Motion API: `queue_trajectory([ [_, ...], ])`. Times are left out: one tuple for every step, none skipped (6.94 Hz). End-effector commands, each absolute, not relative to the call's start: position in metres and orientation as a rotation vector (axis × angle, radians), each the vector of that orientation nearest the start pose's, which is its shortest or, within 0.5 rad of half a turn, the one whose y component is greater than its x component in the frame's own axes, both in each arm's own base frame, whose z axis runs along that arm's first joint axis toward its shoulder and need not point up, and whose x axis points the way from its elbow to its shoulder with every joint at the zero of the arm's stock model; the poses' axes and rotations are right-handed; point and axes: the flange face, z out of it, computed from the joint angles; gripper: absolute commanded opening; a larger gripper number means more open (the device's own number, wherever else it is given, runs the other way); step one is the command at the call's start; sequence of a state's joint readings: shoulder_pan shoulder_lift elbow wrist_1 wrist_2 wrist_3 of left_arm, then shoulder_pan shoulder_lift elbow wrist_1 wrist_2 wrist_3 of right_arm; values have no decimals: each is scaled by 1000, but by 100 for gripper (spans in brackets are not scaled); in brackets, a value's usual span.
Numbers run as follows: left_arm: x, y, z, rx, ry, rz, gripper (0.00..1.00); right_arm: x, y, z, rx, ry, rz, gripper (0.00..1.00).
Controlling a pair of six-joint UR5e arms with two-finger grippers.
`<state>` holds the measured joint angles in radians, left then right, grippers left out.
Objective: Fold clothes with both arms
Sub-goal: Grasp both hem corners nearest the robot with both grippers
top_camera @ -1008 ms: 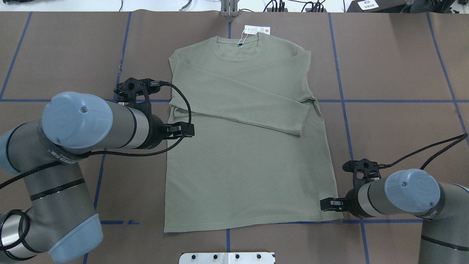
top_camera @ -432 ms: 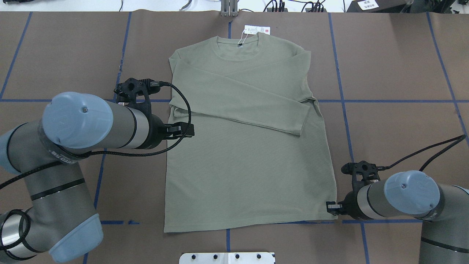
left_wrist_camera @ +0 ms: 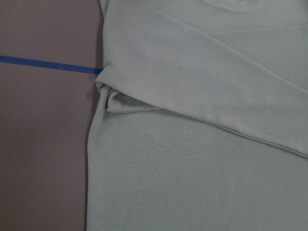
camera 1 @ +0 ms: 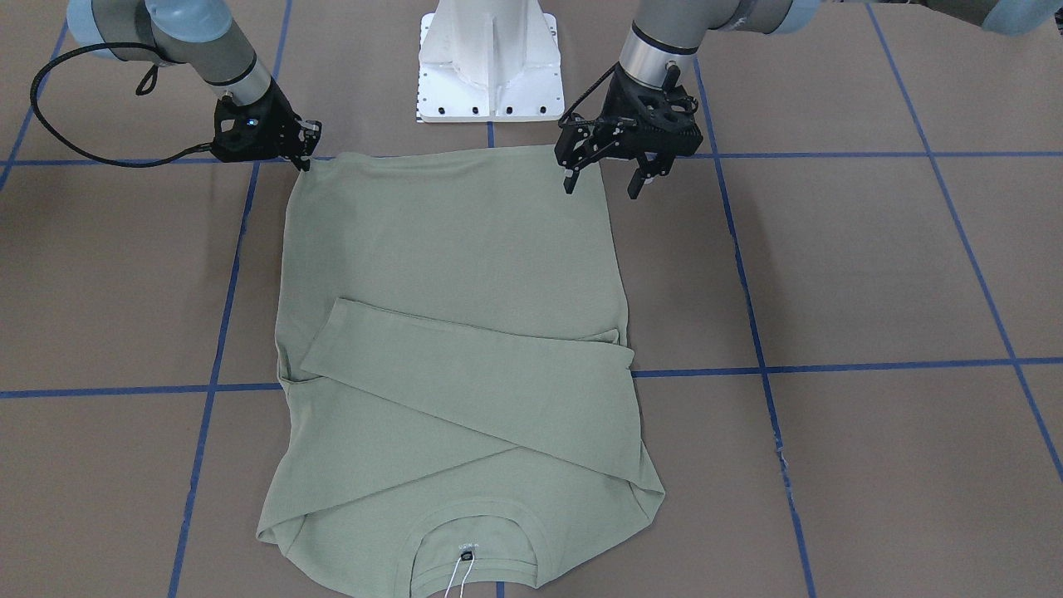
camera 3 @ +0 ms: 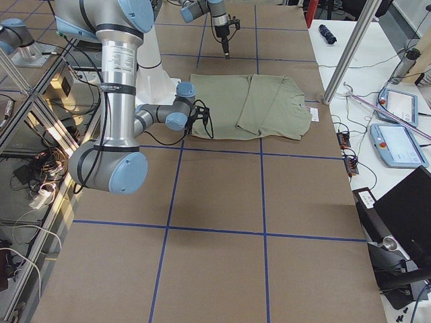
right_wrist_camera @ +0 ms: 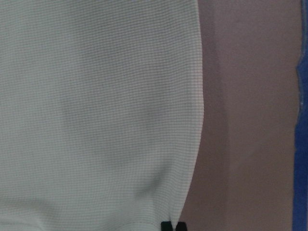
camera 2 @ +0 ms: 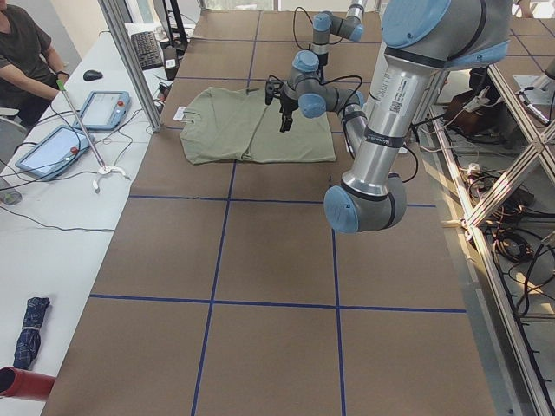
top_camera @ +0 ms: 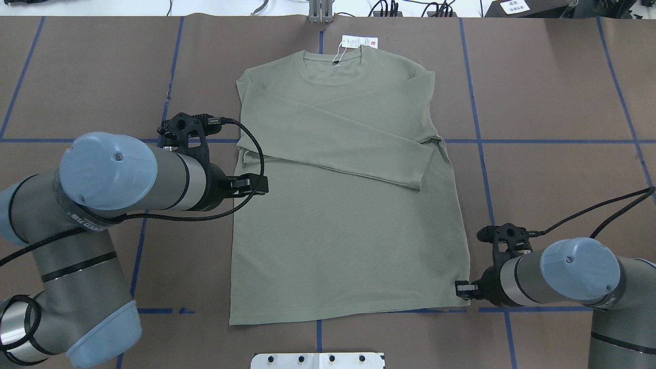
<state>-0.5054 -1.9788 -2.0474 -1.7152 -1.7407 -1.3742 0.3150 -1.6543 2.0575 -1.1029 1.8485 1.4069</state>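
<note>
The pale green shirt (top_camera: pixel 348 230) lies flat on the brown table, collar and white hang tag (top_camera: pixel 359 42) at the far side, both sleeves crossed over the chest. My left gripper (camera 1: pixel 603 188) hangs open above the shirt's left side edge (top_camera: pixel 234 205), touching nothing. Its wrist view shows the sleeve fold (left_wrist_camera: pixel 110 103) below. My right gripper (top_camera: pixel 461 289) sits low at the hem's right corner. Its fingertips (right_wrist_camera: pixel 166 226) are pressed together on the fabric edge there.
The white pedestal base (camera 1: pixel 488 58) stands just in front of the hem. Blue tape lines (top_camera: pixel 553 141) grid the brown table cover. Beyond the collar end, a side table holds tablets (camera 2: pixel 104 108) and cables, with a person (camera 2: pixel 22 52) seated there.
The right gripper stayed at the hem's right corner and shut on it. The left arm shifted only slightly.
</note>
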Motion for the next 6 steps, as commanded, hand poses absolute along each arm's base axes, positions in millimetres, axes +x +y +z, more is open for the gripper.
queue_trajectory([
  [446, -316, 254, 68, 1048, -244, 100, -399, -244, 401, -36, -934, 21, 0],
  [456, -282, 262, 5, 1042, -243, 100, -397, -246, 399, -32, -940, 24, 0],
  [477, -247, 267, -33, 1027, -263, 100, -396, -247, 397, -26, -944, 27, 0],
  [493, -222, 271, -52, 1015, -274, 98, -392, -248, 390, -19, -961, 29, 0],
  [504, -203, 275, -86, 1000, -281, 98, -392, -248, 389, -19, -961, 29, 0],
  [517, -196, 287, -68, 970, -285, 96, -393, -248, 392, -23, -958, 28, 0],
])
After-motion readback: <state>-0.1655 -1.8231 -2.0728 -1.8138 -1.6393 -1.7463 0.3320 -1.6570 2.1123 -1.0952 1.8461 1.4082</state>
